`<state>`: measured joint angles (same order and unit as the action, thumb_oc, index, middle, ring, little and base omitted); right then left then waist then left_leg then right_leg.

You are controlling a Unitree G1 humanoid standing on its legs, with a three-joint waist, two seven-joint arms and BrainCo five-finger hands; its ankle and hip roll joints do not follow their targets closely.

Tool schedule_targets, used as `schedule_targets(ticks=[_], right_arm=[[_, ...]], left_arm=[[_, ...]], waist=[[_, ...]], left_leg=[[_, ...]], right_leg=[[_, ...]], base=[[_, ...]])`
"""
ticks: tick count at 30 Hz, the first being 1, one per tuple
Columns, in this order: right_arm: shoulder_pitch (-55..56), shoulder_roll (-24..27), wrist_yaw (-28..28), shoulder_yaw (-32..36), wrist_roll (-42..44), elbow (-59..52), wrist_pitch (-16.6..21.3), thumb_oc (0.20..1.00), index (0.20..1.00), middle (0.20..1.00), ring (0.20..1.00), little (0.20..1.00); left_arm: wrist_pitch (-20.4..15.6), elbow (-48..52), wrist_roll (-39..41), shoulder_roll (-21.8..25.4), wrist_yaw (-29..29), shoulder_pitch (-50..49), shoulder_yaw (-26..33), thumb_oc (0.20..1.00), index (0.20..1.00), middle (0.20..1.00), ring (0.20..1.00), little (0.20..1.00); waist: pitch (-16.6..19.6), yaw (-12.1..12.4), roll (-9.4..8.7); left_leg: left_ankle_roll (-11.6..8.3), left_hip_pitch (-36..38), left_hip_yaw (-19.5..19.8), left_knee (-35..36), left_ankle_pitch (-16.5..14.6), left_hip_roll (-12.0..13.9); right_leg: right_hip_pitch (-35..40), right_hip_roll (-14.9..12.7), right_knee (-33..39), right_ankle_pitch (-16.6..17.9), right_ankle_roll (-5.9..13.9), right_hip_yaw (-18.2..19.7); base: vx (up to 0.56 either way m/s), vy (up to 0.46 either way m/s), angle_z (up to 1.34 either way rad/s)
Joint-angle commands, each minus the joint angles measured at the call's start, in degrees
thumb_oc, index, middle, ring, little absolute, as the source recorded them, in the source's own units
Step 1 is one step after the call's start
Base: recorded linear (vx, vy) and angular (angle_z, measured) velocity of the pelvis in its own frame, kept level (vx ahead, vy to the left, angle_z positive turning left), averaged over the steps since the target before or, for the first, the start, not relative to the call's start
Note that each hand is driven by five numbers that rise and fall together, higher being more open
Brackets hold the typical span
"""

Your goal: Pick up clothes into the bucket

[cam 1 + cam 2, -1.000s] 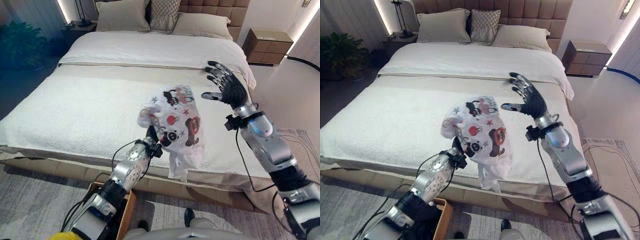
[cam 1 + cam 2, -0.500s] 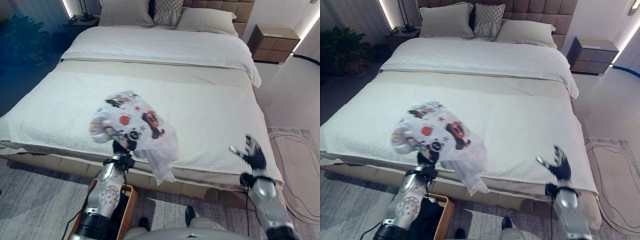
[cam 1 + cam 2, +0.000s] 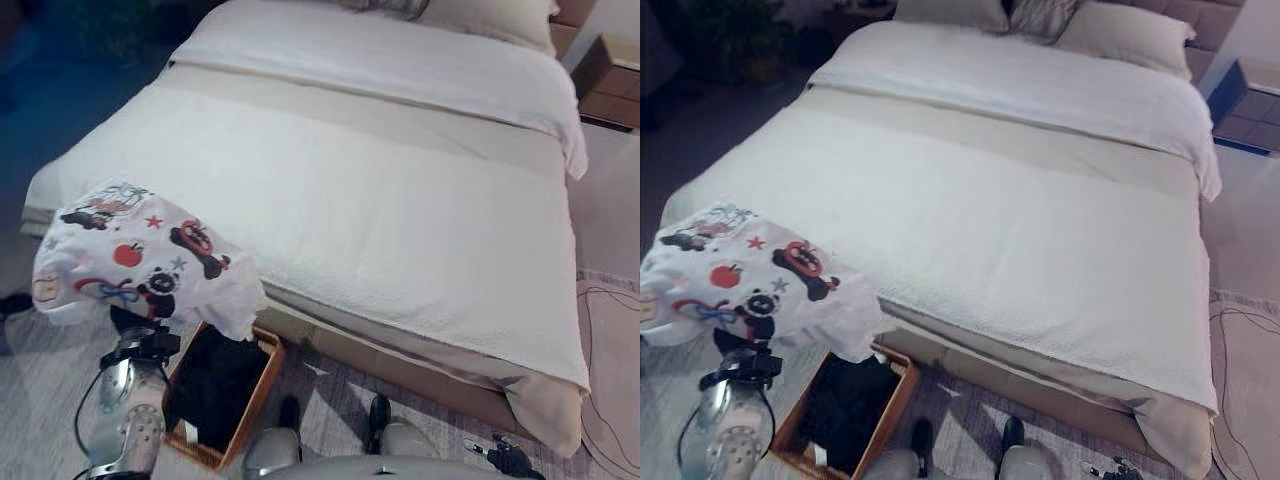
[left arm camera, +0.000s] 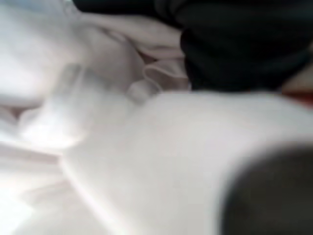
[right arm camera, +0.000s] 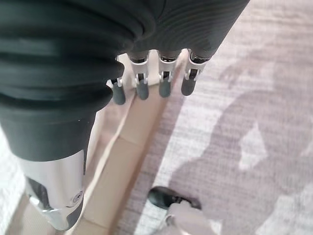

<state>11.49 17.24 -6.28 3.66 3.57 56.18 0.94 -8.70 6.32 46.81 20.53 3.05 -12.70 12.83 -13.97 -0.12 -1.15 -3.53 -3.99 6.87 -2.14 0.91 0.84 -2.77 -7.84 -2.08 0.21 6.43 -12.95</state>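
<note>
Wicker bucket (image 3: 262, 385) stands on the floor at the bed's near edge, dark clothing already inside. Just above and beside it, the white printed garment (image 3: 140, 255) hangs draped over the left hand; its fingers are hidden under the cloth, gripping it. Right hand (image 5: 161, 83) hangs idle, fingers relaxed. Remaining: lower and release the garment. The bed (image 3: 400, 200) beyond carries no further clothes.

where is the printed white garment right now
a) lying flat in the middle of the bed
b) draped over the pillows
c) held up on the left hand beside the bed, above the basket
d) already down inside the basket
c: the printed white garment hangs draped over the raised left hand, off the bed, its lower corner just above the basket, which holds dark clothing.
</note>
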Motion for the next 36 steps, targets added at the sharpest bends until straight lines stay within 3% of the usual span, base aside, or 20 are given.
schedule_targets(ticks=[1, 12, 19, 26, 32, 33, 34, 35, 36], right_arm=[[-3.2, 1.8, -0.4, -2.4, -0.2, 0.3, 1.0, 1.000, 1.000, 1.000, 1.000, 1.000], [-9.4, 2.1, -3.0, -5.7, 2.8, -3.3, 3.1, 1.000, 1.000, 1.000, 1.000, 1.000], [-11.8, 2.8, -5.6, -7.2, 4.5, -3.9, 5.0, 1.000, 1.000, 1.000, 1.000, 1.000], [-13.3, 3.2, -7.5, -9.7, 6.9, -5.3, 6.8, 1.000, 1.000, 1.000, 1.000, 1.000], [-14.9, 2.4, -8.5, -12.4, 8.4, -6.9, 7.4, 1.000, 1.000, 1.000, 1.000, 1.000], [-15.1, 2.2, -8.6, -12.8, 8.5, -6.7, 7.5, 1.000, 1.000, 1.000, 1.000, 1.000], [-15.1, 2.2, -8.6, -12.8, 8.5, -6.7, 7.5, 1.000, 1.000, 1.000, 1.000, 1.000], [-15.3, 2.1, -8.8, -13.1, 8.6, -6.6, 7.4, 1.000, 1.000, 1.000, 1.000, 1.000], [-15.5, 2.1, -8.8, -13.5, 8.6, -6.9, 7.3, 1.000, 1.000, 1.000, 1.000, 1.000]], left_arm=[[-5.2, 1.9, -1.9, 2.4, 1.2, 1.6, 3.6, 0.200, 0.200, 0.200, 0.200, 0.200], [-8.0, -18.9, -8.2, 4.7, 9.4, 8.5, 5.4, 0.200, 0.200, 0.200, 0.200, 0.200], [-8.4, -30.6, -18.2, 13.5, 15.3, 17.1, 1.0, 0.200, 0.200, 0.200, 0.200, 0.200], [-7.2, -40.1, -23.6, 19.8, 20.7, 24.0, -2.5, 0.200, 0.200, 0.200, 0.200, 0.200], [-5.6, -44.4, -24.9, 22.0, 23.2, 27.8, -4.1, 0.200, 0.200, 0.200, 0.200, 0.200], [-5.2, -45.3, -25.0, 22.1, 23.4, 28.3, -4.5, 0.401, 0.401, 0.401, 0.401, 0.401], [-5.2, -45.3, -25.0, 22.2, 23.4, 28.3, -4.5, 0.802, 0.802, 0.802, 0.802, 0.802], [-4.6, -46.0, -25.3, 22.3, 23.4, 28.4, -4.8, 1.000, 1.000, 1.000, 1.000, 1.000], [-3.5, -47.1, -26.3, 22.5, 23.5, 28.6, -5.2, 1.000, 1.000, 1.000, 1.000, 1.000]], waist=[[-0.2, 0.4, -2.47], [-9.4, 2.3, -4.65], [-15.1, 1.9, -5.88], [-15.8, 0.5, -7.90], [-15.8, -0.7, -9.38], [-15.8, -0.8, -9.53], [-15.8, -0.8, -9.54], [-15.8, -1.0, -9.61], [-15.8, -1.2, -9.73]], left_leg=[[-0.15, -4.7, 1.3, -7.9, -4.1, -2.3], [0.37, -14.1, 1.2, -15.3, -5.0, -1.8], [0.84, -22.7, 2.4, -22.2, -6.2, -2.5], [1.14, -33.3, 2.6, -28.0, -7.0, -2.9], [1.55, -39.4, 2.0, -32.0, -8.1, -2.6], [1.67, -40.1, 1.8, -32.5, -8.3, -2.6], [1.67, -40.1, 1.8, -32.6, -8.4, -2.6], [1.82, -40.5, 1.7, -32.9, -8.6, -2.5], [1.97, -40.9, 1.5, -33.3, -8.7, -2.4]], right_leg=[[0.2, -2.2, -4.1, -3.4, 1.34, 0.4], [-9.2, -2.7, -10.3, -3.3, 1.32, 2.4], [-17.0, -3.8, -17.4, -5.0, 0.88, 2.3], [-26.8, -3.8, -21.6, -5.5, 0.66, 2.8], [-32.9, -3.4, -24.0, -5.6, 0.83, 3.9], [-33.5, -3.3, -24.3, -5.7, 0.87, 4.1], [-33.6, -3.3, -24.4, -5.7, 0.87, 4.1], [-34.2, -3.3, -24.7, -5.7, 0.90, 4.4], [-34.6, -3.3, -24.8, -5.6, 0.98, 4.6]], base=[[-0.07, 0.031, 0.23], [-0.08, 0.039, 0.03], [-0.09, 0.025, 0.05], [-0.05, 0.021, 0.04], [-0.01, 0.021, 0.00], [0.00, 0.036, -0.03], [0.00, 0.037, -0.04], [0.00, 0.037, -0.08], [0.00, 0.052, -0.08]])
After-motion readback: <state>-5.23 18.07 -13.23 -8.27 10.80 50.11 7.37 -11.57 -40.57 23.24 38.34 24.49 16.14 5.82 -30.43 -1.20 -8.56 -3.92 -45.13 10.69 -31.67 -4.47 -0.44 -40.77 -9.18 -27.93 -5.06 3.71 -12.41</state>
